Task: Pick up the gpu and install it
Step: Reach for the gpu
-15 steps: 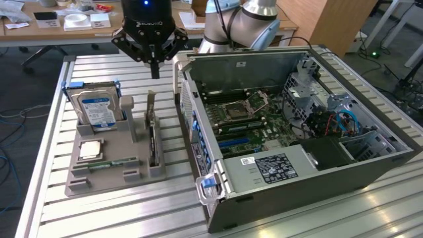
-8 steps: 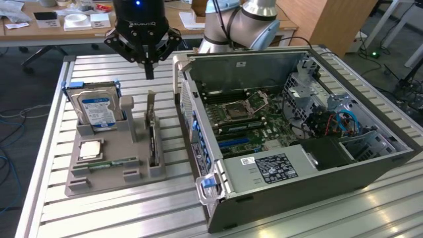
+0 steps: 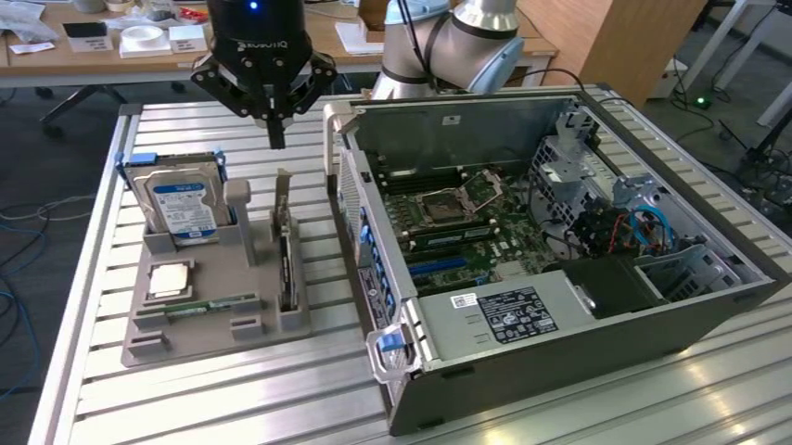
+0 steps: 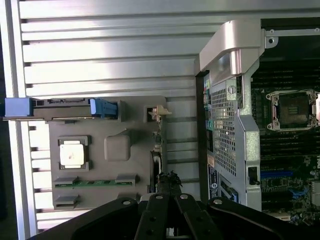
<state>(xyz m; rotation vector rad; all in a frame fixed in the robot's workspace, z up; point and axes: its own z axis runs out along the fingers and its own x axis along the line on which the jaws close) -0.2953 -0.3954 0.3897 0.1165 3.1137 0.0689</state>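
The gpu (image 3: 285, 252) stands on edge in a slot of the grey holder (image 3: 204, 326), a thin green card with a silver bracket at its far end. In the wrist view the gpu (image 4: 157, 150) appears edge-on along the holder's side nearest the case. My gripper (image 3: 276, 139) hangs above the gpu's far end, apart from it, fingers shut together with nothing between them. Its black fingers (image 4: 161, 202) reach to just over the card's edge in the wrist view, where the gripper (image 4: 168, 181) is also shut. The open computer case (image 3: 544, 232) lies beside the holder with its motherboard (image 3: 458, 222) exposed.
The holder also carries a hard drive (image 3: 184, 204) with a blue-white label, a square processor (image 3: 170, 278) and a memory stick (image 3: 210, 304). All of it rests on a slatted aluminium table (image 3: 185, 399). The case's silver handle (image 4: 231, 47) rises close to the gpu slot.
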